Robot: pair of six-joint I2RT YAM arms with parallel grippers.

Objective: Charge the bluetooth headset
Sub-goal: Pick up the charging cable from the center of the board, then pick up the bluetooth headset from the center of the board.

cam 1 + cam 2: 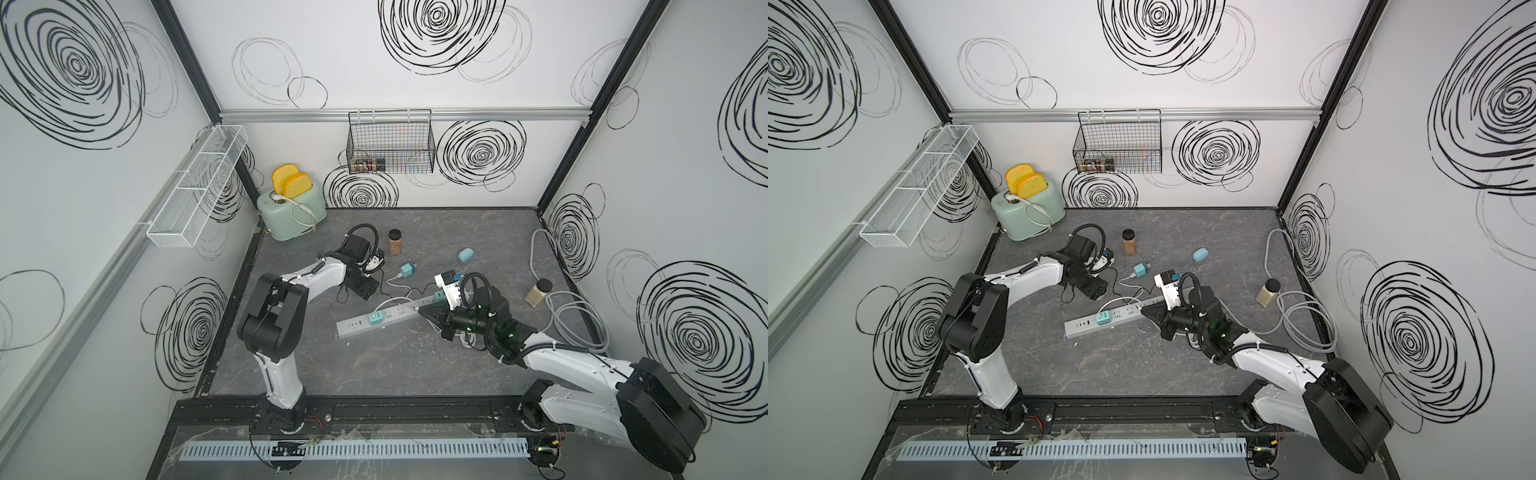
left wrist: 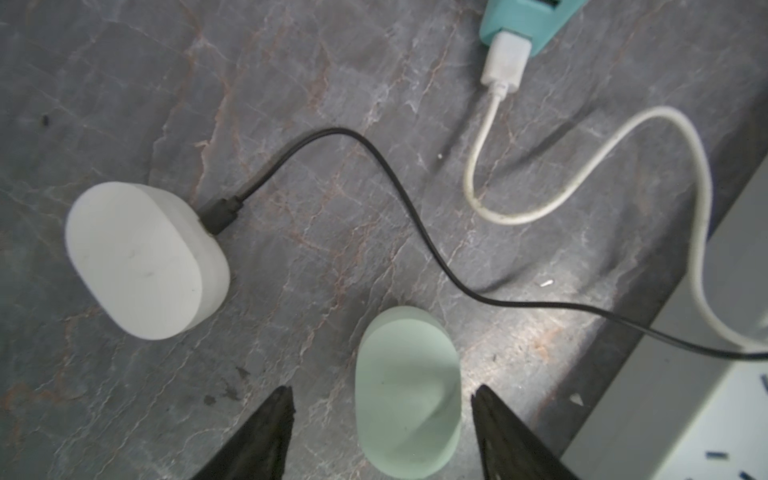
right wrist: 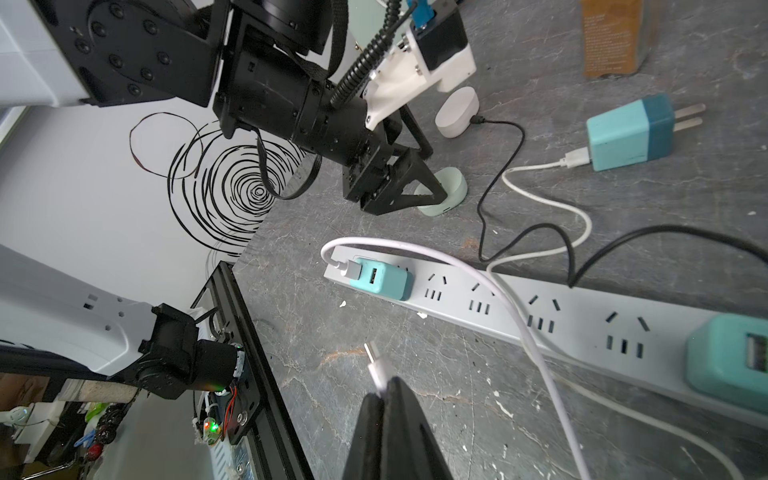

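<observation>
Two halves look ready, none joined: at left the open left tool (image 2: 381, 390) straddles the mint case (image 2: 409, 419) on the bench (image 2: 332, 208) without clamping it, at right the right tool (image 3: 384, 386) pinches the free plug (image 3: 376, 362) of the white cable (image 3: 374, 239), its charger (image 3: 380, 282) seated in the strip (image 3: 577, 316), so plugging in remains.

Left tool (image 2: 381, 395): only its two fingertips show; the rest is cropped.
Green case (image 2: 407, 390): between those tips, covered by the tool in both top views.
Teal charger (image 2: 523, 20): ahead of the tool, cropped.
White plug (image 3: 376, 368): rear end buried in the right tool (image 3: 384, 390).
Basket jars (image 1: 368, 165): labels too small.
</observation>
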